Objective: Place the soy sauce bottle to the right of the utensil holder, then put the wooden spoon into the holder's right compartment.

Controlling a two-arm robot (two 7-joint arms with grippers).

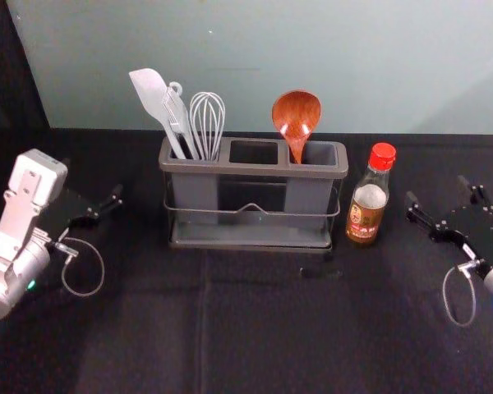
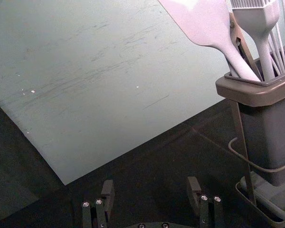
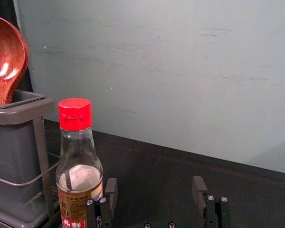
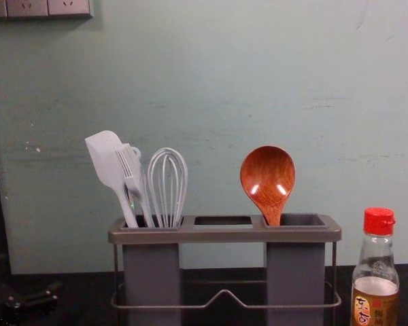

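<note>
Cloth [image 1: 263, 345], black and creased, meets a grey-green wall [image 1: 238, 49].

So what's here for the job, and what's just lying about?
Job:
- utensil holder
- soy sauce bottle, right of it
- wooden spoon, in the right compartment
- left gripper, open, left of the holder
- right gripper, open, right of the bottle

Just there:
- spatula, brush and whisk, in the left compartment
- wall sockets

There's room between the bottle [image 1: 366, 215] and right tool [image 1: 438, 190] — the holder [image 1: 255, 170] blocks leftward.
</note>
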